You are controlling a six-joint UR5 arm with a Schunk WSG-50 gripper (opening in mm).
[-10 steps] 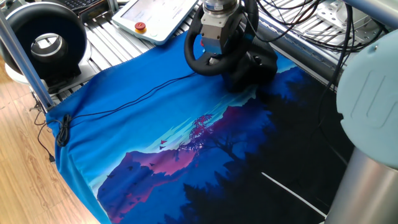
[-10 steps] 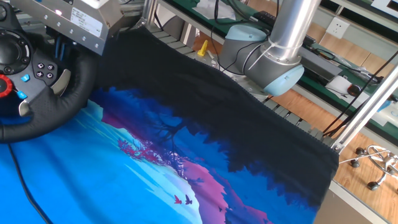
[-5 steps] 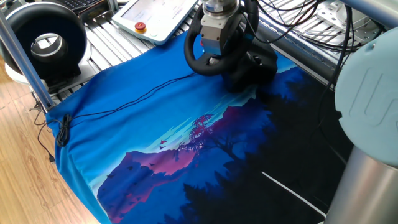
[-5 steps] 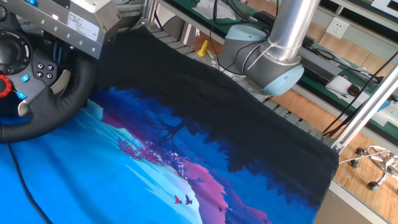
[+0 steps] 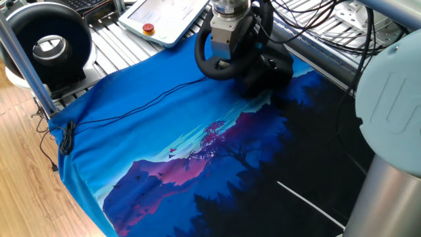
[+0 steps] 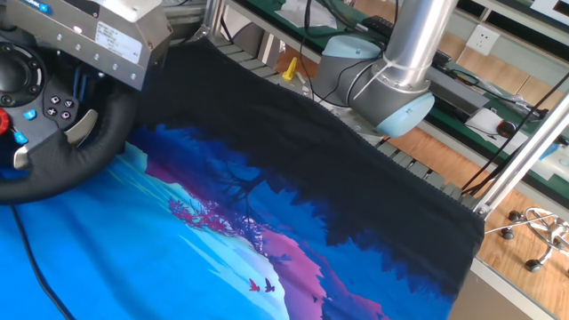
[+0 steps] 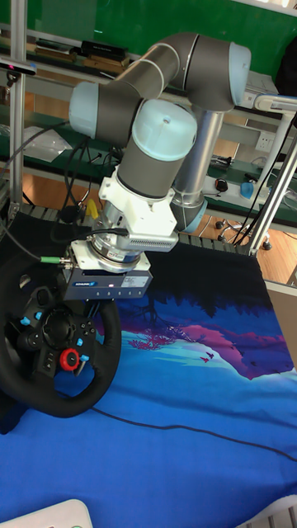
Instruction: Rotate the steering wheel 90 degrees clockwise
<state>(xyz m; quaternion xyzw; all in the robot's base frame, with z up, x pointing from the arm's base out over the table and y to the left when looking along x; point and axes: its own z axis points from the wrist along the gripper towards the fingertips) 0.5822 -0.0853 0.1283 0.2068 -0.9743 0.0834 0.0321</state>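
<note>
Blue, purple and black printed cloth [image 5: 197, 151] with a mountain-and-tree scene covers the surface, and a thin black cable [image 5: 131, 105] trails across its blue part. At the far end of the cloth in one fixed view stands the black round gaming steering wheel [image 7: 54, 351], its hub carrying small red and blue buttons, on a bulky black base [image 5: 270, 72]. The silver gripper [image 7: 82, 307] of the grey robot arm [image 7: 165, 124] sits at the wheel's upper rim; its jaws are hidden behind its boxy body, so whether they clamp the rim cannot be told, though they seem to be right at it. Beyond the cloth, on a ribbed metal top, lie a white pendant tablet with a red button [image 5: 161, 20] and a black ring-shaped device with a silver-white centre [image 5: 49, 46]. Wooden flooring [image 5: 26, 184] shows beside the surface, and a green wall [image 7: 165, 21] backs the room.
</note>
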